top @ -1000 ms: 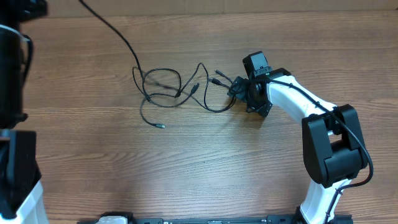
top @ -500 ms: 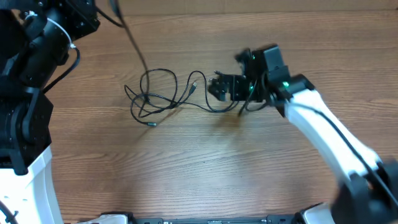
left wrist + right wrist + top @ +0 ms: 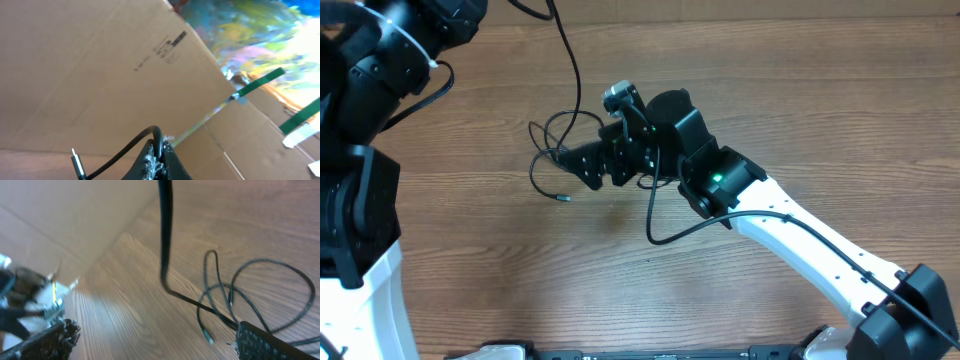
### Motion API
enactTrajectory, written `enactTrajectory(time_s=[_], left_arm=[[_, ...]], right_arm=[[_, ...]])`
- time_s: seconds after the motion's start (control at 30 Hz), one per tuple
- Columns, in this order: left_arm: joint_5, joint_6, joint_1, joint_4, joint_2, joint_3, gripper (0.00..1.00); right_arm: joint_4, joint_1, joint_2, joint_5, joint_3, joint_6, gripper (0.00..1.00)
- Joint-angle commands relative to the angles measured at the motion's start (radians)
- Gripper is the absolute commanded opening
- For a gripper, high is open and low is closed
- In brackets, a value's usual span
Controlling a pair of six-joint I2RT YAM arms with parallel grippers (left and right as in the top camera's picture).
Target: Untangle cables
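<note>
The cables [image 3: 552,142] lie as a loose black tangle on the wooden table left of centre, with a plug end [image 3: 560,197] at the front. One cable [image 3: 570,70] rises from the tangle to the top edge. My left gripper [image 3: 160,150] is shut on that cable, and its silver-tipped plug [image 3: 75,159] sticks out beside the fingers. My right gripper [image 3: 583,166] hovers high over the right side of the tangle. It is open in the right wrist view [image 3: 155,340], and the cable loops [image 3: 250,287] lie just ahead of its right finger [image 3: 262,342].
The left arm [image 3: 380,90] fills the left edge. The right arm [image 3: 800,240] crosses from the front right, with its own thicker black wire [image 3: 655,225] hanging in a loop. Brown cardboard [image 3: 100,65] stands behind the table.
My right gripper swept left from beside the tangle to over it. The left arm swung in at the top left, and the raised cable and tangle shifted a little.
</note>
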Motion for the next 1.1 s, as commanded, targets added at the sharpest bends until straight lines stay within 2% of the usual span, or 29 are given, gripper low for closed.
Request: enactTrajectory(time_s=[0.0,0.13,0.27,0.37,0.43,0.47,0.5,0.57,0.6,0.63,0.73,0.83,0.9,0.97,1.07], left_arm=[[0.021,-0.042,-0.003,0.021,-0.043,0.010,0.04],[0.014,-0.084,-0.003,0.021,-0.048,0.010,0.04],[0.014,-0.172,-0.003,0.022,-0.048,0.010,0.04],[0.014,-0.191,-0.003,0.021,-0.048,0.010,0.04],[0.014,-0.190,-0.003,0.020,-0.048,0.010,0.04],[0.014,-0.187,-0.003,0.018,-0.048,0.010,0.04],[0.013,-0.187,-0.003,0.015,-0.048,0.010,0.04],[0.005,-0.185,-0.002,0.011,-0.047,0.010,0.04],[-0.013,-0.173,-0.002,0.008,-0.047,0.010,0.04],[-0.066,-0.135,-0.002,-0.005,-0.047,0.010,0.04],[-0.195,-0.080,-0.002,-0.068,-0.047,0.010,0.04],[-0.382,-0.014,-0.002,-0.167,-0.042,0.010,0.05],[-0.493,0.035,-0.002,-0.226,-0.034,0.010,0.08],[-0.572,0.061,-0.002,-0.293,-0.023,0.010,0.15],[-0.605,0.061,-0.002,-0.391,0.000,0.010,0.20]], right_arm=[[0.063,0.014,0.022,-0.004,-0.001,0.092,1.00],[0.125,0.037,0.047,0.052,-0.001,0.154,0.95],[0.198,0.060,0.086,0.169,-0.001,0.172,0.96],[0.263,0.065,0.121,0.180,-0.001,0.172,0.98],[0.278,0.065,0.136,0.183,-0.001,0.172,0.94],[0.279,0.065,0.143,0.183,-0.001,0.172,0.88],[0.278,0.065,0.146,0.183,-0.001,0.172,0.73],[0.266,0.065,0.149,0.183,-0.001,0.173,0.32],[0.259,0.065,0.149,0.182,-0.001,0.173,0.20],[0.256,0.065,0.149,0.179,-0.001,0.173,0.04],[0.257,0.061,0.144,0.128,-0.001,0.173,0.04],[0.256,0.047,0.116,0.020,-0.001,0.199,0.04],[0.257,0.032,0.087,-0.050,0.000,0.274,0.04],[0.257,0.015,0.055,-0.116,0.000,0.359,0.04],[0.260,-0.021,0.000,-0.208,0.000,0.457,0.04]])
